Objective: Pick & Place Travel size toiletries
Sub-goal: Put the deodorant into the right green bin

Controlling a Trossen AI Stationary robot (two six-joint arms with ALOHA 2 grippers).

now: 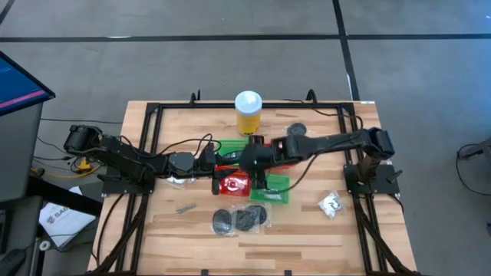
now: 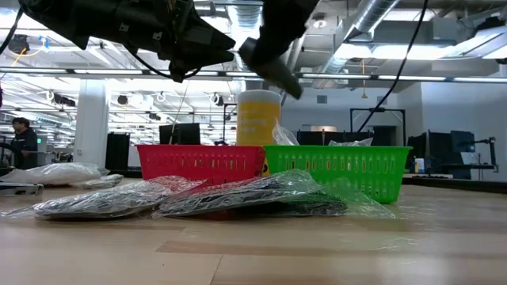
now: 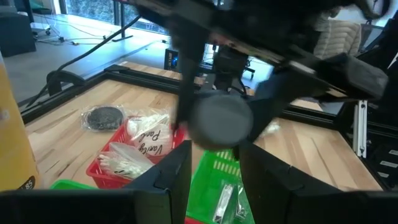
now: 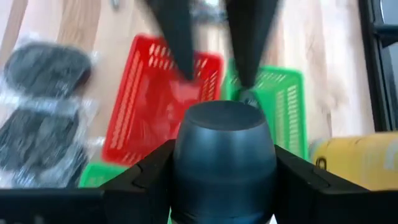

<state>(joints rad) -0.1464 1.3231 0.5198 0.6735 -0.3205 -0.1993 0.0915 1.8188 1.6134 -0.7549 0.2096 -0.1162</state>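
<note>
My right gripper (image 4: 224,163) hovers above the baskets and is shut on a dark, short cylindrical bottle (image 3: 217,118), seen tilted in the low view (image 2: 271,65). My left gripper (image 3: 214,171) is open and faces it from the table's left; its fingertips (image 4: 189,73) stand just short of the bottle. Plastic-wrapped black discs (image 1: 239,219) lie flat near the table's near edge. White packets (image 3: 140,146) lie in a red basket. Another black disc (image 1: 298,129), a clear packet (image 1: 331,204) and a silvery piece (image 1: 184,208) rest on the wood. My right gripper has the bottle's sides (image 4: 183,155) between its two fingers, and the bottle fills the gap from finger to finger. The fingers slant down from the table's right. The bottle is lifted clear above the baskets, its round end turned to my left gripper.
Red (image 1: 232,185) and green (image 1: 275,189) mesh baskets stand together mid-table under both grippers. The tall yellow bottle (image 1: 248,113) stands behind them toward the far edge. A black frame (image 1: 153,115) borders the table. Bare wood shows to the near right.
</note>
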